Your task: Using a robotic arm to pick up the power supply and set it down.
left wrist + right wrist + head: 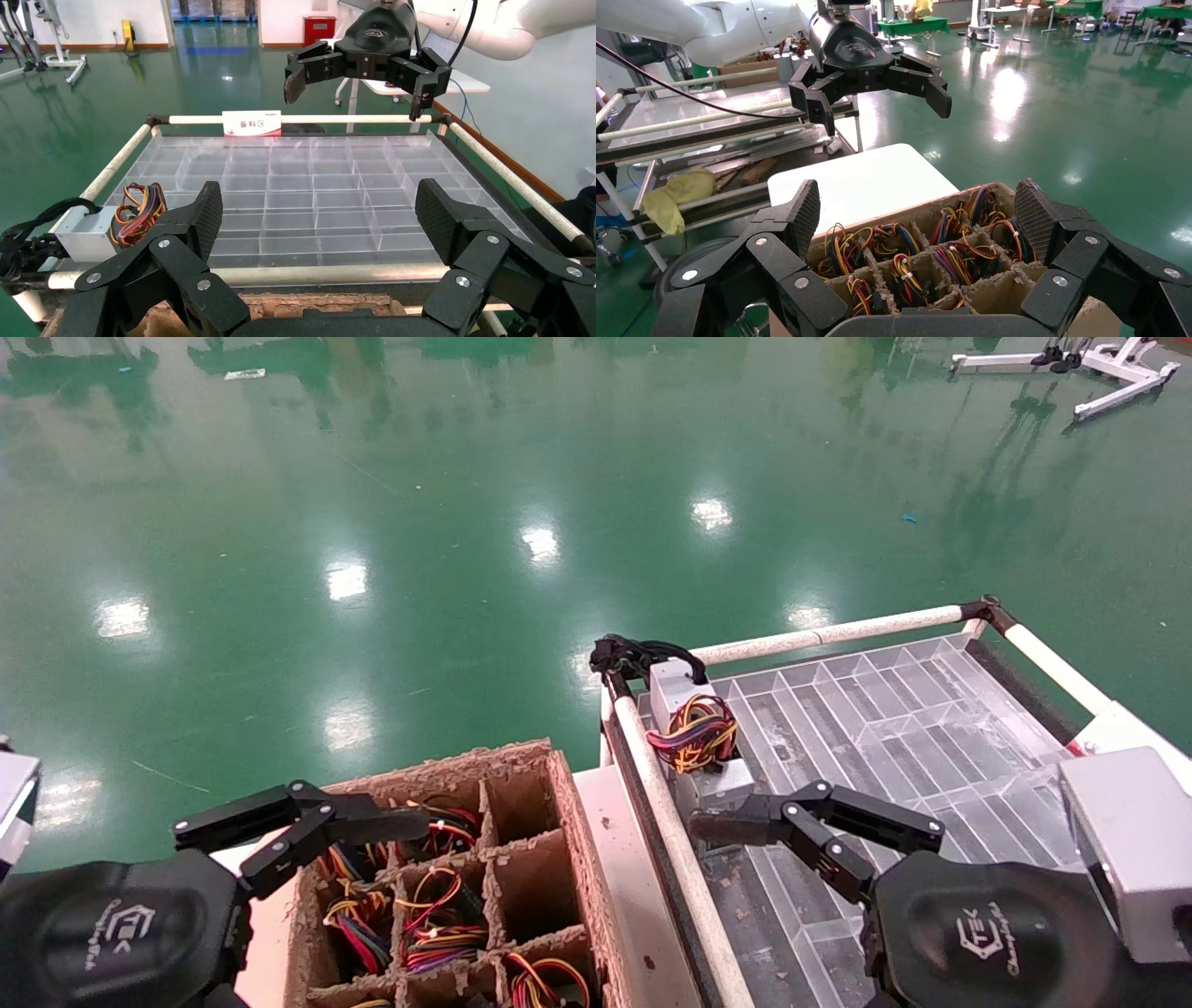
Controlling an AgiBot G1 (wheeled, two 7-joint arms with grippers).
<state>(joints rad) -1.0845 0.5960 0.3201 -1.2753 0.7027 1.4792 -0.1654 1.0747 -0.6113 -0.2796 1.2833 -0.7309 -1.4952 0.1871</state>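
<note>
Both pincers are hanging nearest the head camera, fingers spread and grasping nothing: the left pincer [307, 831] over the cardboard divider box [521, 784] with its wire bundles [419, 915], the right pincer [773, 831] over the near left part of the clear compartment tray [894, 710]. Just beyond the right pincer, a grey power supply [694, 728] with a neatly coiled wire bundle is lying in the tray's far left corner, against the white rail [666, 840].
</note>
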